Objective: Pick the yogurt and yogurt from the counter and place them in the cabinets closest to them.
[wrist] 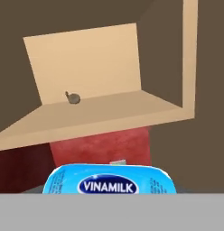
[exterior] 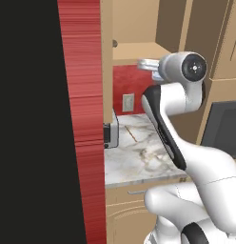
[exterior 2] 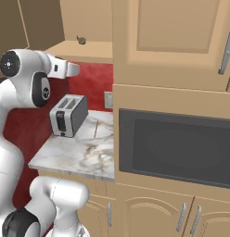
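A: Where is the yogurt (wrist: 109, 179) at this moment?

B: In the hand view it sits at the very bottom, right in front of the camera, its pale blue label reading VINAMILK. The pincer's tips themselves cannot be made out there, but the pincer is drawn narrow on that cup, so it is holding the yogurt.

A: And where does the arm carry it?

B: In the left base view the pincer (exterior: 144, 65) is raised above the bench (exterior: 139, 152), just under the front edge of the open cabinet's (exterior: 134, 50) shelf. In the right base view the hand reaches toward the same shelf, above the toaster (exterior 2: 67, 115) near the bench's back left corner.

A: Is anything on the shelf?

B: A small dark object (wrist: 73, 98) rests toward the back of the shelf, near its left side in the hand view; it is too small to identify. Below the shelf the red wall (exterior 2: 91, 85) shows.

A: What else stands nearby?

B: A dark oven (exterior 2: 175, 148) is set into tan cabinetry beside the bench's right edge.
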